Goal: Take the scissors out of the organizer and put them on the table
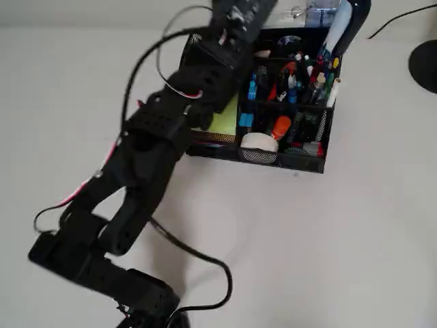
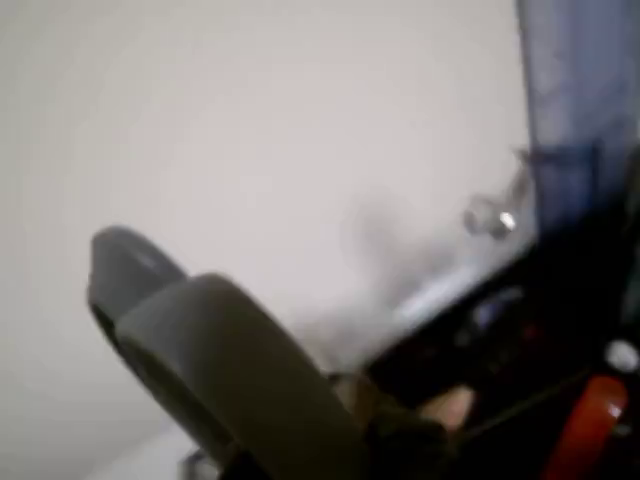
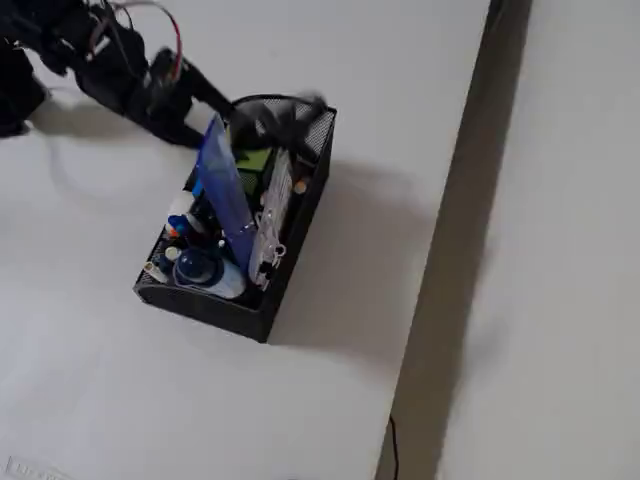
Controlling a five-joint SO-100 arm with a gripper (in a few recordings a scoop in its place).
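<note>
you've got the black arm reaching over the black wire-mesh organizer (image 1: pixel 287 154), grey plastic loop handles of the scissors (image 2: pixel 215 355) close by the jaws, their grip unreadable, so nothing's on the plain white table (image 1: pixel 328 253) yet.

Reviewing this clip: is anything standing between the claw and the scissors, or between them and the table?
Nothing visible does. The grey handle of the scissors sits right at the claw, at one end of the organizer. Bare table lies all around; only the mesh wall must be cleared.
</note>
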